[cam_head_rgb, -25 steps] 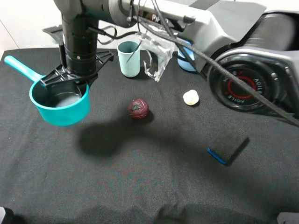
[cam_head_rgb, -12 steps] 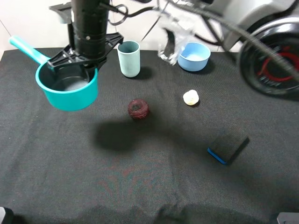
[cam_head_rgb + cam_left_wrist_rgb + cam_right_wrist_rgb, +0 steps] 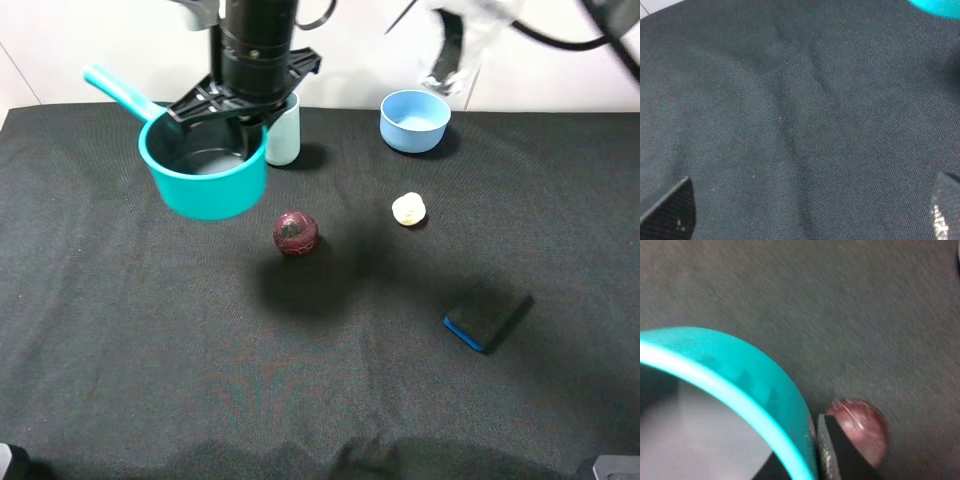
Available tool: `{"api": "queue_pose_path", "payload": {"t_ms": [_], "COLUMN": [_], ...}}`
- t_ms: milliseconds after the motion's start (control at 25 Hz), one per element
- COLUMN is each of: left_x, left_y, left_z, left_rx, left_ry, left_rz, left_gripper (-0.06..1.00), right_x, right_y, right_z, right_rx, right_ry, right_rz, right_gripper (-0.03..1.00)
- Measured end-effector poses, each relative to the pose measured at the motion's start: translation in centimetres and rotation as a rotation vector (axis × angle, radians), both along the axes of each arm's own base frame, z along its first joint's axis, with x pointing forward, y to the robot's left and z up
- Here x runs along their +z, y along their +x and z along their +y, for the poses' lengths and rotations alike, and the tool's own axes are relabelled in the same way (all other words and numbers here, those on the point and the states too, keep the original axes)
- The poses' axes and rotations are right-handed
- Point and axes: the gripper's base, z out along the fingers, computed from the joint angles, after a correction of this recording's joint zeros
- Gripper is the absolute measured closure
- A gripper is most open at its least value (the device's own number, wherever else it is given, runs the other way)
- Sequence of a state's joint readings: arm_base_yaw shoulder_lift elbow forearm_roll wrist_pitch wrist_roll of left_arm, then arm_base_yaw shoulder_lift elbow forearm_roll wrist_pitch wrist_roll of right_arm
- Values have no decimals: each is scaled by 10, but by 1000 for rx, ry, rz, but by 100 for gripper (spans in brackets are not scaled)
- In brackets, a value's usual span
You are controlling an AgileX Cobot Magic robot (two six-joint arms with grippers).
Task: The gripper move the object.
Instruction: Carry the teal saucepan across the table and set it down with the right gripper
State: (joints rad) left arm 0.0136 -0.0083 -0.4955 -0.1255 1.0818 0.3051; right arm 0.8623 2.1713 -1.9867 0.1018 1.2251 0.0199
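The teal saucepan (image 3: 205, 185), grey inside with a long straight handle pointing back left, hangs in the air above the black cloth at the back left. My right gripper (image 3: 240, 115), a black bracket under a black cylindrical arm, reaches across from the right and is shut on the pan's right rim. In the right wrist view one finger (image 3: 832, 450) is clamped against the pan's rim (image 3: 740, 385). My left gripper (image 3: 807, 205) is open and empty over bare cloth, with only its fingertips (image 3: 670, 210) showing.
A dark red ball (image 3: 296, 232) lies just right of the pan, also in the right wrist view (image 3: 860, 425). A pale-teal cup (image 3: 285, 140) stands behind the arm. A light-blue bowl (image 3: 414, 120), a cream lump (image 3: 408, 209) and a black block with a blue edge (image 3: 487, 315) lie to the right.
My right gripper has carried the saucepan to the right and a little toward the back, from the far left to beside the cup. The other objects have not moved.
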Motion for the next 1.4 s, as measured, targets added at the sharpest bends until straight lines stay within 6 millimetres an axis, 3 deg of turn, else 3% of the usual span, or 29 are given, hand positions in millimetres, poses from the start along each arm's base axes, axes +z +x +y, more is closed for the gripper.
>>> {"api": "queue_pose_path", "payload": {"t_ms": [800,1400], "left_x": [0,0], "left_y": [0,0], "left_z": [0,0], "left_rx": [0,0], "left_ry": [0,0], "left_rz": [0,0], "left_gripper": [-5,-5], "right_x": [1,-17], "right_y": [30,45], "right_z": [-104,-181], "right_rx": [-162,-327], "right_ry": [-76,-99], "right_rz": [62,89], "right_gripper": [96,96]}}
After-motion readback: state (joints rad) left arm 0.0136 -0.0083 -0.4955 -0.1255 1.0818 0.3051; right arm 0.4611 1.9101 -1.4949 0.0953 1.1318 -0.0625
